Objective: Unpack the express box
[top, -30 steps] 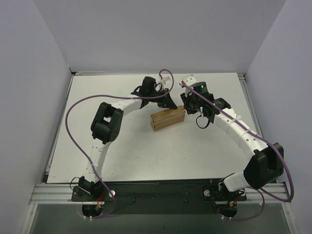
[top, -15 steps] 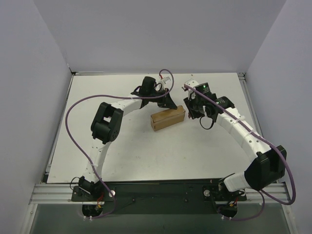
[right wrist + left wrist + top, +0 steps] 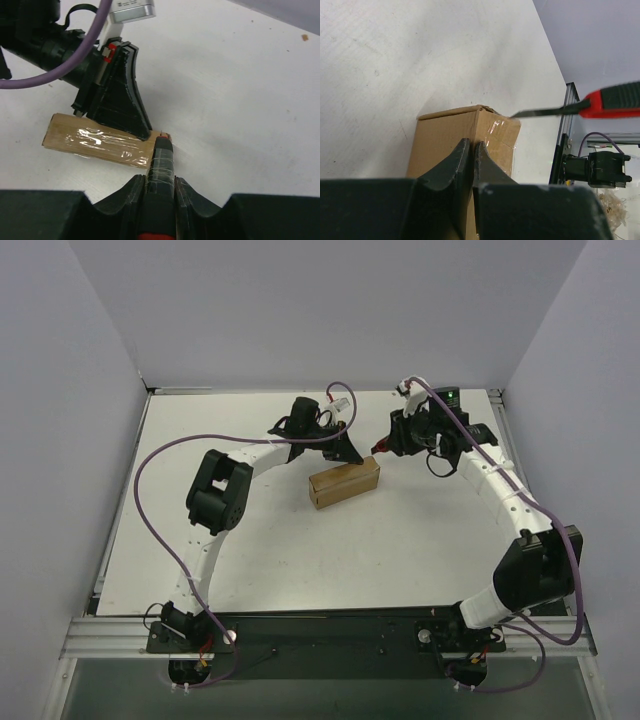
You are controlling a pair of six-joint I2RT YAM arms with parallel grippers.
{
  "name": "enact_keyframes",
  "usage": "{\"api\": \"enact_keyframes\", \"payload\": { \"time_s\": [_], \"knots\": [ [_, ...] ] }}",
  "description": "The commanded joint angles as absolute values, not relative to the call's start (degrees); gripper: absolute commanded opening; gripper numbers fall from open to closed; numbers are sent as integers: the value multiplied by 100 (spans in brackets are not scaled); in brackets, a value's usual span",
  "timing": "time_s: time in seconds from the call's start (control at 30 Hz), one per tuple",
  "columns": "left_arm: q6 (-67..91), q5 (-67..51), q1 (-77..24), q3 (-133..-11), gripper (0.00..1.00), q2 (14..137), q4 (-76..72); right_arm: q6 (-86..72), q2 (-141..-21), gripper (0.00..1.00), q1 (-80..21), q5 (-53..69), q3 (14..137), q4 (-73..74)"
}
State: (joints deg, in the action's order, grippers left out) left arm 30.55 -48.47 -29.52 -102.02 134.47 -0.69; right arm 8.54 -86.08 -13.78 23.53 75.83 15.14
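Now closed left fingers (image 3: 454, 167) rest on the express box (image 3: 345, 483); right fingers (image 3: 131, 194) clamp a knife (image 3: 161, 162) at its end.

It looked like a robot lab. A white table (image 3: 300, 550) stood between plain grey walls (image 3: 60, 440), with a metal rail (image 3: 110, 640) in front.

**Arm and gripper posture relative to the express box (image 3: 345, 483).** The left arm (image 3: 215, 490) was bent at the elbow well left of the box, with its forearm running to the box's far side. The left gripper (image 3: 348, 456) pointed mostly sideways, its fingers (image 3: 462, 160) pressed together and the tips on the box's top near the far edge. The right arm (image 3: 500, 505) arched in from the box's right. The right gripper (image 3: 390, 443), just beyond the box's right end, clamped the handle of a utility knife (image 3: 161, 157), whose blade tip was at that end's far top corner.
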Motion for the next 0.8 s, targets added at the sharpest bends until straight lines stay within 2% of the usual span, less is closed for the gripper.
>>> {"api": "enact_keyframes", "payload": {
  "time_s": [0.0, 0.4, 0.77],
  "knots": [
    [2733, -4720, -2988, -10046, 0, 13456, 299, 764, -8622, 0, -1581, 2883, 7744, 1134],
    [2733, -4729, -2988, -10046, 0, 13465, 299, 1107, -8666, 0, -1661, 1881, 7664, 1028],
    [2760, -4737, -2971, -10028, 0, 13482, 272, 1142, -8692, 0, -1626, 1863, 7594, 1222]
  ]
}}
